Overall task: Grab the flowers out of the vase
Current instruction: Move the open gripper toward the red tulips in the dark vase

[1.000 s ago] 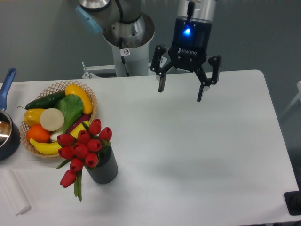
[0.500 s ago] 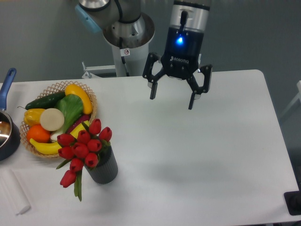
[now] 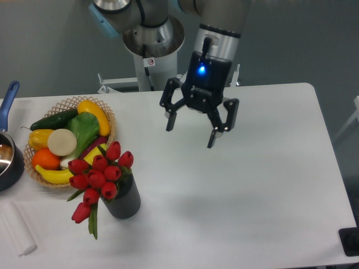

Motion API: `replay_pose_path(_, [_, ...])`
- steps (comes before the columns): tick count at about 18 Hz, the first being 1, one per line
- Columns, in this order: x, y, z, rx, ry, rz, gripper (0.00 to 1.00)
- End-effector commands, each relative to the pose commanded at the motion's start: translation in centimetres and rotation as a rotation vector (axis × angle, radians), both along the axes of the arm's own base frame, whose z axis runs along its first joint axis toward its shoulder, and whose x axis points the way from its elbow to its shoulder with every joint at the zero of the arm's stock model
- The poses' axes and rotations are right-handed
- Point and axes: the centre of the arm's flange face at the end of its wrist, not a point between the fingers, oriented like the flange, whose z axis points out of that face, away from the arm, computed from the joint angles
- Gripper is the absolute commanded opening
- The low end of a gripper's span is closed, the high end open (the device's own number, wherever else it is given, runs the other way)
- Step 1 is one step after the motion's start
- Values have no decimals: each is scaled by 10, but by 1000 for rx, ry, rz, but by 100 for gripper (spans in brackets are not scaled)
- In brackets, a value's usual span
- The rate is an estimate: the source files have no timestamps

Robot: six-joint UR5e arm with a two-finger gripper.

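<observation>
The flowers (image 3: 99, 176), a bunch of red tulip buds with green stems and leaves, stand in the vase (image 3: 123, 200), a short dark grey ribbed cup at the front left of the white table. One bud droops low over the vase's left side. My gripper (image 3: 190, 131) hangs open above the table's middle, up and to the right of the bunch, well apart from it. Nothing is between its black fingers.
A wicker basket (image 3: 104, 114) of fruit and vegetables sits just behind the vase at the left. A dark pot with a blue handle (image 3: 9, 98) is at the left edge, and a white roll (image 3: 17, 230) lies at the front left. The robot base (image 3: 151, 39) stands behind the table.
The open gripper has moved left and down, toward the flowers, over the last second. The flowers and vase have stayed put.
</observation>
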Motion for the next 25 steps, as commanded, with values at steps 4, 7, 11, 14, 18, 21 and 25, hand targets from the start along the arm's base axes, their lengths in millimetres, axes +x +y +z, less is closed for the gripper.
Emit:
replay_pose_path(4, [-1,3,-16,5,-31,-16,100])
replay_pose_path(7, [-3,-4,-22,1,-40,-6,100])
replay_pose_path(11, [17,-18,-37,-17,-61,-7,100])
replay_pose_path(14, [33,-26,-58,-32,-60,-41,100])
replay_pose_path(18, [34,-22,-67,-38,-68,-57,100])
replay_pose_path(21, [39,-12,-81,-45,-96,-81,100])
replay_pose_path(25, [45,0,-96,-55,-90,-133,100])
